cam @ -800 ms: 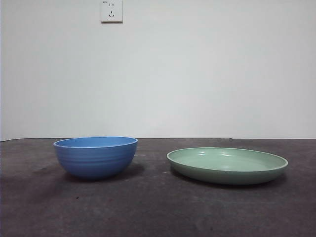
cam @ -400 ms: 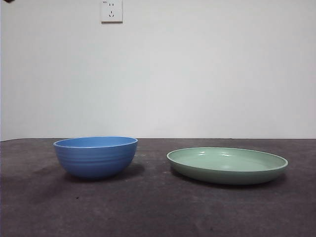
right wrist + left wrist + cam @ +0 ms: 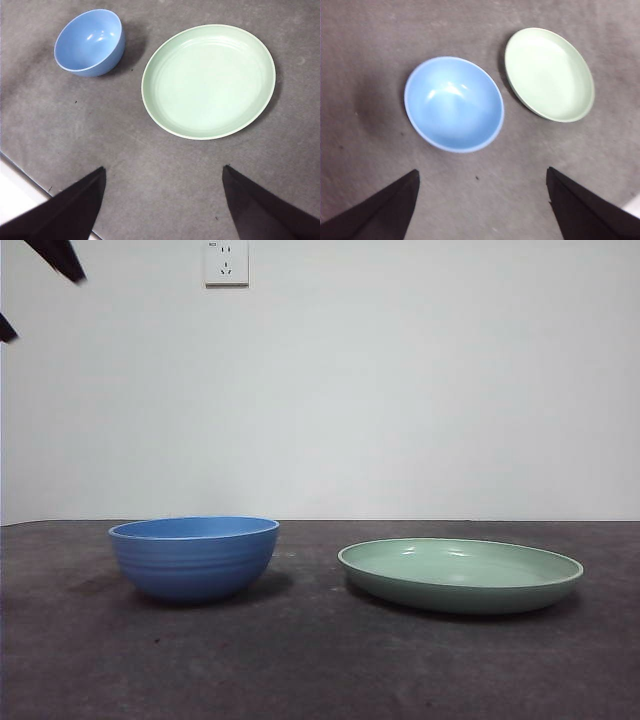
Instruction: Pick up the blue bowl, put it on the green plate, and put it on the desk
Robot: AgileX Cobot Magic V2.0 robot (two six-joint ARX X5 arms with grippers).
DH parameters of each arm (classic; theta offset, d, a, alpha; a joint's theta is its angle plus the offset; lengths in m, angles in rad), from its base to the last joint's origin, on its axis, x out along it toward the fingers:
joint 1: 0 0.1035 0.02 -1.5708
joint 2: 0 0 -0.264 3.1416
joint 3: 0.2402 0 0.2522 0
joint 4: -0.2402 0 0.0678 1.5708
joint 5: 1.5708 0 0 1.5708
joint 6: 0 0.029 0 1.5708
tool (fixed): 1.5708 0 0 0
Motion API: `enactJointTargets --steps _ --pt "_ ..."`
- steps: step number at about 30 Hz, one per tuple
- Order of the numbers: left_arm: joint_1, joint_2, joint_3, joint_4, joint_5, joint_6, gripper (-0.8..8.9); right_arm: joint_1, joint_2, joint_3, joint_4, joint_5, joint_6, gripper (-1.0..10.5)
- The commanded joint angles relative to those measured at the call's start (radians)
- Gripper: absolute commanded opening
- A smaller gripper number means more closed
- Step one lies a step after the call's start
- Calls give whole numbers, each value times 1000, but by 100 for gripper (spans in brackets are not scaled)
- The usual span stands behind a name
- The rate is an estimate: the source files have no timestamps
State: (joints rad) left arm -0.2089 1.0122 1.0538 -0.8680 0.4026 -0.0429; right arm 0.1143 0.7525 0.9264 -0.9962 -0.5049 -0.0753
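Front view: blue bowl (image 3: 194, 558) upright on the desk (image 3: 320, 670), apart from the green plate (image 3: 460, 575) beside it, nothing inside either. Left end effector (image 3: 480, 200) high above, spread wide, empty, bowl just ahead of its open gap. Right end effector (image 3: 162, 200) likewise wide and empty, nearer the plate. Probably a left-arm descent onto the bowl's rim.

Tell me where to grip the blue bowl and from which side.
Probably the rim, from above: the blue bowl stands upright and empty on the desk, clear of the green plate. One jaw inside, one outside suits its thin wall.
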Motion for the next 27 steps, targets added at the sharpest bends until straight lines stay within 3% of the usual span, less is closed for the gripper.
enactJointTargets --steps 1,12,27 --pt "-26 82 53 23 -65 -2 406 2 4 20 8 -3 -3 372" --pt "-87 426 154 116 -227 -2 405 2 4 20 8 -3 -3 372" --pt "-99 715 153 248 -284 -3 399 2 5 20 17 -3 -3 372"
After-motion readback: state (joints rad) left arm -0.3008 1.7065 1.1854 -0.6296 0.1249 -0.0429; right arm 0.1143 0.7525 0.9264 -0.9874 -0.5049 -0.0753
